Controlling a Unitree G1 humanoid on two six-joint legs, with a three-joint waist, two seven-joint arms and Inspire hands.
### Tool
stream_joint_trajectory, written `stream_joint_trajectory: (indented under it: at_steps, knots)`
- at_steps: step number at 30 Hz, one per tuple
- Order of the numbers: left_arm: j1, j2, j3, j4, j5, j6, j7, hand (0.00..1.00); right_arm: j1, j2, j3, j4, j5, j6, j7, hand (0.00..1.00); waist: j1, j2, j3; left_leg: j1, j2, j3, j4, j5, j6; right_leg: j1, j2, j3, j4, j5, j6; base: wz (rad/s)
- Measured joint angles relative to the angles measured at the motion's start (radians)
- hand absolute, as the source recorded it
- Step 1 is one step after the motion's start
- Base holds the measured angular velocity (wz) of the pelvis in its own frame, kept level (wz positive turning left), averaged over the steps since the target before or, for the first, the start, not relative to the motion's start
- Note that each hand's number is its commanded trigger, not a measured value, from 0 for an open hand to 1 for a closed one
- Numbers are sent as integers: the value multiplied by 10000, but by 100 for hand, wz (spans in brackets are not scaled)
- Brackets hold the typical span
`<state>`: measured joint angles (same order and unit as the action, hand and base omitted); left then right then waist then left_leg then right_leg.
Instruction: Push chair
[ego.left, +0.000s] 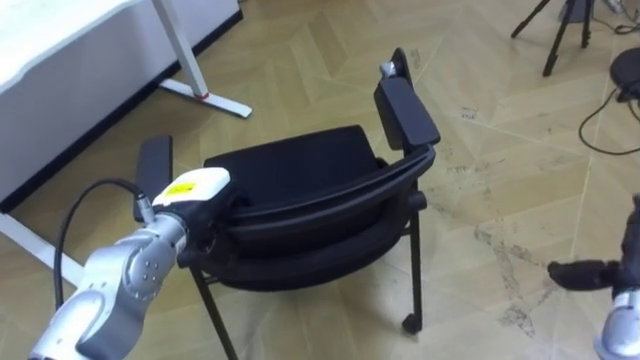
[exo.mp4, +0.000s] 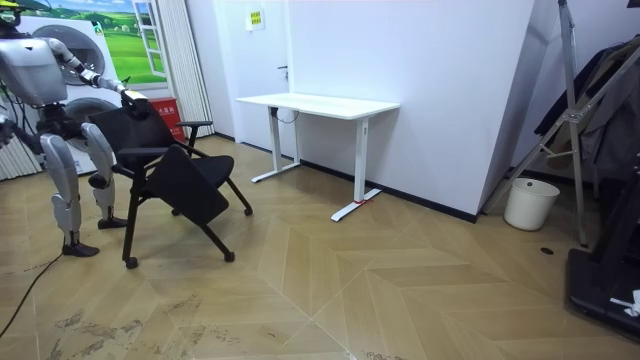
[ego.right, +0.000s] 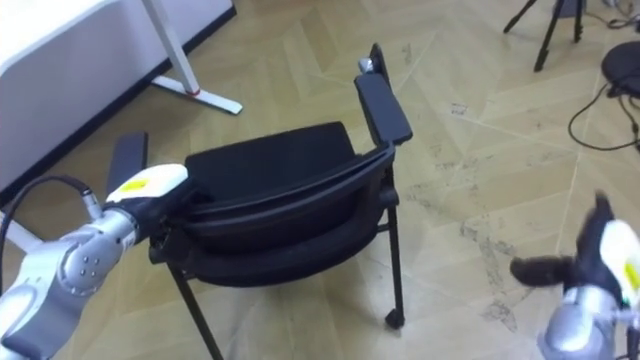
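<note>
Pale herringbone wood floor (ego.left: 300, 60). Bears a black chair (ego.left: 300, 180) on thin dark legs with small wheels, near the flat white feet of a white desk (exo.mp4: 320, 104). Shows grey scuff marks (ego.left: 500, 250) on the boards to the chair's right. Further off, holds a dark tripod (ego.left: 560, 35) and, in the room view, a white bucket (exo.mp4: 530, 203) near the wall.

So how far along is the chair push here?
Early. Done: the robot stands behind the chair with its left hand on the backrest's top edge. In hand: contact on that side alone; the right hand hangs open, apart from the chair. Left: the room view shows the chair well apart from the desk, so the push itself looks mostly ahead.
</note>
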<state>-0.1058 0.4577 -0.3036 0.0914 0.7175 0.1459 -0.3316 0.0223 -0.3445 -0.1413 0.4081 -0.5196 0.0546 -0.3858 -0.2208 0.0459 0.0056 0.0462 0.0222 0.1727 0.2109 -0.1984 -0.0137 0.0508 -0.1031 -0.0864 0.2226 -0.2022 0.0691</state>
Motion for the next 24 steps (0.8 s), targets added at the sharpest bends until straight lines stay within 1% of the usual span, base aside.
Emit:
stream_joint_trajectory:
  at_steps: [1, 4, 7, 11, 14, 17, 19, 21, 24]
  knots:
    - [-49, 1, -106, 26, 0, -1, 50, 100, -21, -5, 251, -203, -337, -4, -20, 0, 78, -28, -21, 15, 7, 45, -2, 0, 0, 7, 2, 11, -6, 0, 0, 0]
    - [-93, -1, -153, 63, 1, -88, 97, 100, -59, -15, 793, -677, -816, -1, 57, 0, 160, -27, -24, 15, 8, 65, -58, 2, 2, 12, 2, 9, -9, 0, 0, 0]
    - [-98, -14, -157, 90, -1, -249, 137, 100, -50, -22, 924, -870, -1269, 11, 350, 0, 345, -32, -21, 73, 19, 173, -73, 1, 2, 13, 2, 60, 4, 2, -2, -6]
    - [-116, -25, -147, 185, -12, -402, 178, 100, -38, -167, 1240, -1651, -1867, 25, 717, 0, 399, -35, -14, 149, 19, 188, -135, 1, 2, 15, 8, 71, 0, 2, -2, -1]
    - [-145, -53, -148, 312, -13, -508, 236, 100, -95, -189, 1468, -2034, -1970, -16, 744, 0, 415, -43, -10, 173, 18, 196, -141, 1, 2, 29, 8, 76, -3, 2, -2, 0]
    - [-349, -75, -230, 552, -28, -716, 291, 100, -126, -274, 1734, -2178, -1973, -139, 848, 0, 613, -70, 9, 195, 24, 197, -141, 1, 2, 39, 16, 80, -6, 3, -4, 0]
    - [-383, -71, -260, 613, -43, -851, 385, 100, -127, -296, 1827, -2181, -1974, -163, 933, 0, 670, -78, 14, 190, 23, 196, -146, 1, 2, 32, 16, 80, 0, 3, -4, 0]
    - [-418, -69, -274, 644, -44, -950, 406, 100, -127, -452, 2071, -2181, -1986, -193, 1038, 0, 728, -79, 15, 181, 24, 193, -153, 1, 2, 25, 15, 79, 1, 3, -4, 0]
    - [-539, -71, -361, 702, -44, -1107, 438, 100, -130, -523, 2181, -2191, -2247, -250, 1222, 0, 886, -121, 43, 179, 27, 192, -151, 2, 2, 15, 16, 78, 8, 3, -4, 0]
